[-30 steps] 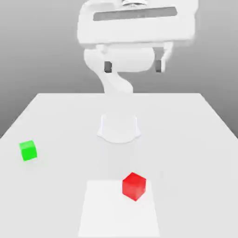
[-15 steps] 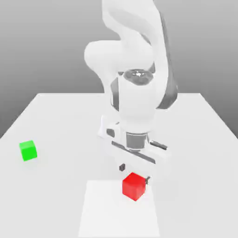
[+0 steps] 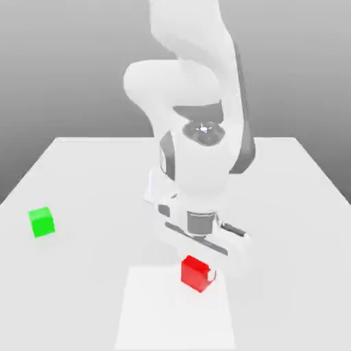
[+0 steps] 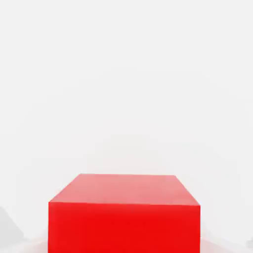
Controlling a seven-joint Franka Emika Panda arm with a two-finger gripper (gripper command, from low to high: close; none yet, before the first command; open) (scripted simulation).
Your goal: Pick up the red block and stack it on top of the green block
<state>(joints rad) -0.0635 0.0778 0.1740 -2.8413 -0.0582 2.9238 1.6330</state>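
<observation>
Gripper (image 3: 195, 269) is lowered right over the red block (image 3: 195, 273), placed to straddle it for the grasp. Finger state cannot be told. Red block sits on the table (image 3: 89, 178); green block (image 3: 41, 222) is well apart toward the exterior view's left, untouched as the stack target.

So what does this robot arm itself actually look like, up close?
The arm is glossy white with rounded, bulbous segments and a dark grey strip along one side. A shiny metal disc caps one joint, and a grey ribbed collar sits above the flat white hand. The gripper has small dark fingertips. No cables or markings are visible.
</observation>
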